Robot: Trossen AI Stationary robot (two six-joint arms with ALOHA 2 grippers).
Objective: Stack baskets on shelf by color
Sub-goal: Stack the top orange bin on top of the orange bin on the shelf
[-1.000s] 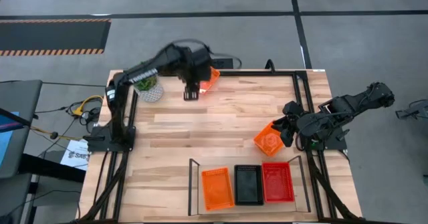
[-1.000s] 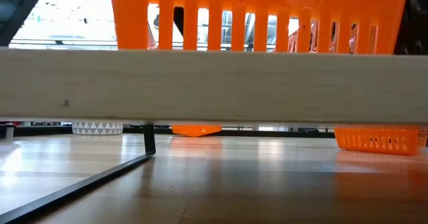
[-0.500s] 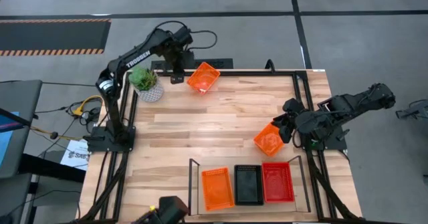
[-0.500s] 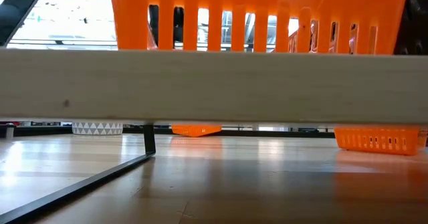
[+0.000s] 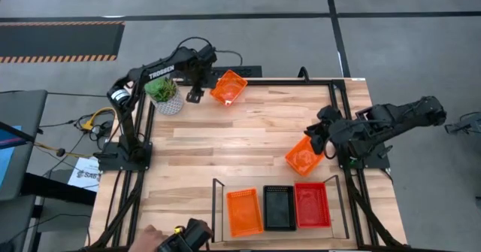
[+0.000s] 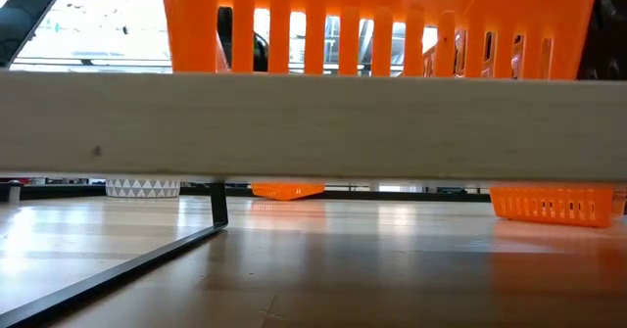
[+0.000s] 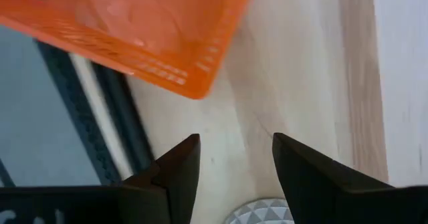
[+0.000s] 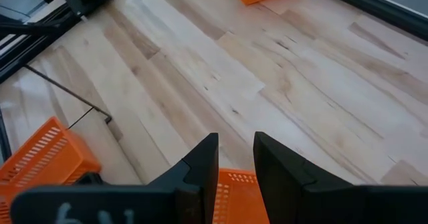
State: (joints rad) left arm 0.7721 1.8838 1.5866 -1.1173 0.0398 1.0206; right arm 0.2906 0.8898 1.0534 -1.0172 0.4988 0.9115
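The shelf [image 5: 218,207] stands at the table's near edge and bears an orange basket [image 5: 244,212], a black basket [image 5: 278,207] and a red basket [image 5: 312,204] side by side. Another orange basket [image 5: 228,86] lies on the table at its far edge. My left gripper [image 5: 194,96] hangs open just left of it, pointing down, with nothing between its fingers [image 7: 180,164]. A third orange basket [image 5: 303,156] lies toward the table's right, with my right gripper [image 5: 322,141] part open above it. My right gripper comes at the orange basket slanting down from the table's right side. The basket lies below the two fingers, clear of their free ends. In the low view the basket's bottom [image 6: 554,210] rests on the table.
A small plant in a white patterned pot [image 5: 165,95] stands at the far left corner, close beside my left gripper. A person's hand [image 5: 154,241] with a dark object shows at the near edge, left of the shelf. Bare wood lies across the table's middle.
My left gripper has gone from above the far orange basket toward the table's left, has come down beside the plant and has rolled about its own line. That basket stays on the table. A person's hand has come into view at the near edge.
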